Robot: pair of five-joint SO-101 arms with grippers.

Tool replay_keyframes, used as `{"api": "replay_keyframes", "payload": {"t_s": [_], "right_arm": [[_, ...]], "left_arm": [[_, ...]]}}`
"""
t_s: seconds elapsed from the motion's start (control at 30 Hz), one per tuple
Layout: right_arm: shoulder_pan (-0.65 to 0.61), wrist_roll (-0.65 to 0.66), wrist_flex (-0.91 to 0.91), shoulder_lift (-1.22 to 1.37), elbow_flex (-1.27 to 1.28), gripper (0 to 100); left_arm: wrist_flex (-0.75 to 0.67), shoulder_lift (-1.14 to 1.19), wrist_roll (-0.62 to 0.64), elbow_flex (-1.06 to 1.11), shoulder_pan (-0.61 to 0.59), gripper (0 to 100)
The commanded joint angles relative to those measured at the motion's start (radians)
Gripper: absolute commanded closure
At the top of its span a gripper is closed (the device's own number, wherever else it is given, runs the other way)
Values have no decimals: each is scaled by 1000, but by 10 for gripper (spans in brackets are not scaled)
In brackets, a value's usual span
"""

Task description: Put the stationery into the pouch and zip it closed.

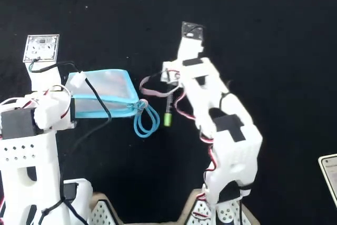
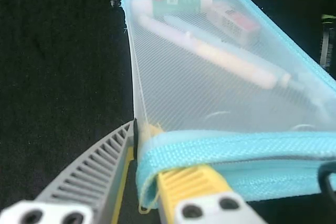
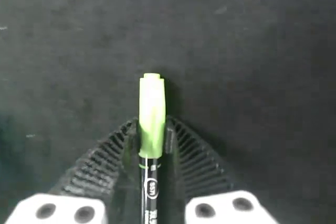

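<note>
A black cloth covered the table point(image 1: 274, 77), and the mesh pouch point(image 1: 108, 96) lay left of centre on it, its blue cord loop point(image 1: 146, 122) trailing off its right end. The left gripper point(image 2: 144, 145) was clamped on the pouch's left end, its fingers pinching the teal zip band. Through the mesh a glue stick point(image 2: 176, 2), an eraser point(image 2: 233, 22) and a long pale pen point(image 2: 210, 51) were already inside. The right gripper point(image 3: 152, 132) was closed around a green-capped marker point(image 3: 151, 114), held just to the right of the loop with the cap end forward; whether it touched the cloth could not be told. How far the zip stood open was also unclear, and that seemed the main risk: if the mouth was narrow or slack, the cap would probably butt against the mesh or the zip edge and shove the pouch instead of sliding in. As the left gripper held only one end, such a push could twist the pouch or pull it loose. The loop lay between marker and pouch and might snag the cap. The grip sat near the cap, so a sideways knock could swivel the marker between the fingers.
</note>
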Motion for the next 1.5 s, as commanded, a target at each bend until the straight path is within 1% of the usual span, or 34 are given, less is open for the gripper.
{"api": "replay_keyframes", "payload": {"t_s": [0.0, 0.23, 0.3, 0.33, 0.4, 0.5, 0.57, 0.77, 0.9, 1.0, 1.07, 1.1, 1.17, 1.2, 1.23, 1.3, 1.4, 1.47], "right_arm": [[81, 264, 118, -56, -77, 988], [115, 832, 420, -131, -84, 987], [112, 957, 491, -131, -84, 986], [112, 991, 516, -131, -84, 985], [112, 997, 548, -131, -84, 959], [112, 997, 577, -131, -87, 872], [110, 997, 577, -131, -88, 847], [83, 997, 545, -120, -79, 847], [86, 997, 485, -53, -82, 847], [89, 997, 473, -4, -85, 847], [87, 997, 474, -2, -79, 859], [84, 997, 474, -7, -79, 884], [83, 997, 474, -25, -79, 982], [83, 996, 476, -38, -77, 989], [84, 976, 488, -54, -77, 975], [91, 939, 520, -105, -81, 988], [91, 921, 603, -239, -76, 988], [84, 884, 678, -343, -73, 988]], "left_arm": [[-15, 11, 9, -7, -5, 970], [-15, 11, 9, -7, -5, 970], [-15, 11, 9, -7, -5, 970], [-15, 11, 9, -7, -5, 970], [-15, 11, 9, -7, -5, 970], [-15, 11, 9, -7, -5, 970], [-15, 11, 9, -7, -5, 970], [-15, 11, 9, -7, -5, 970], [-15, 11, 9, -5, -5, 970], [-15, 11, 9, -5, -5, 970], [-15, 11, 9, -5, -5, 970], [-15, 11, 9, -5, -5, 970], [-15, 11, 9, -5, -5, 970], [-15, 11, 9, -5, -5, 970], [-15, 11, 9, -5, -5, 970], [-15, 11, 9, -5, -5, 970], [-15, 11, 9, -5, -5, 970], [-15, 11, 9, -5, -5, 970]]}}
